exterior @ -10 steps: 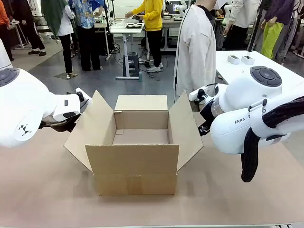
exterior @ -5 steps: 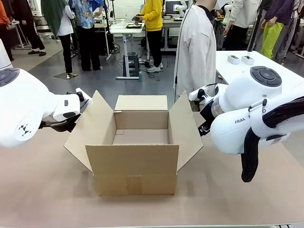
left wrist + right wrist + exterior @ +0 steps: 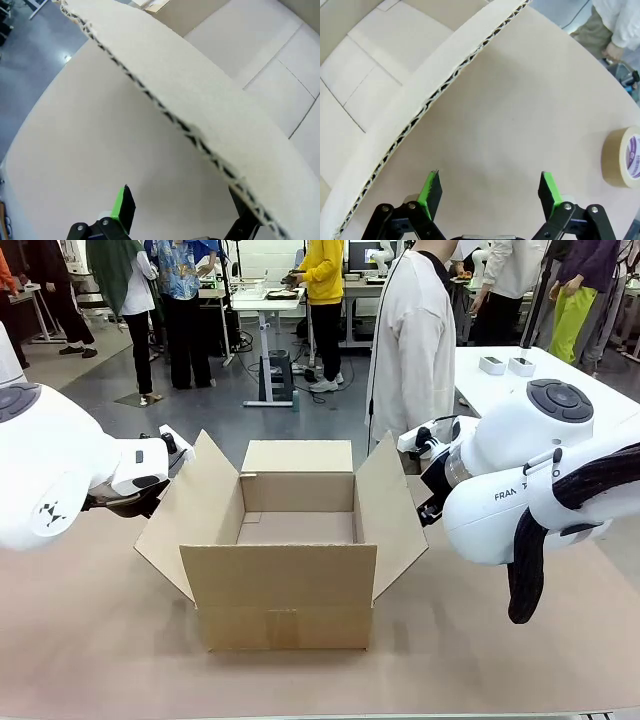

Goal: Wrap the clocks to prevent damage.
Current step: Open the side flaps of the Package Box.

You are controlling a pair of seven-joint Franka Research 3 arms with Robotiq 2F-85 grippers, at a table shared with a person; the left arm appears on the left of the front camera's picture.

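Both pincers spread wide, flanking the open cardboard box (image 3: 285, 590)!
Box sits centre of the table (image 3: 90, 660); left gripper (image 3: 182, 202) empty at its 9 o'clock flap, right gripper (image 3: 490, 192) empty at 3 o'clock, tape roll (image 3: 622, 157) nearby.

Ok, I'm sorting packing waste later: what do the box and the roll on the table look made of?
The box looks like corrugated cardboard, matte brown: fluting shows along the cut edge of its flap. The roll is probably paper masking tape, matte beige with a purple-printed core; the frame cuts it off, so that is uncertain.
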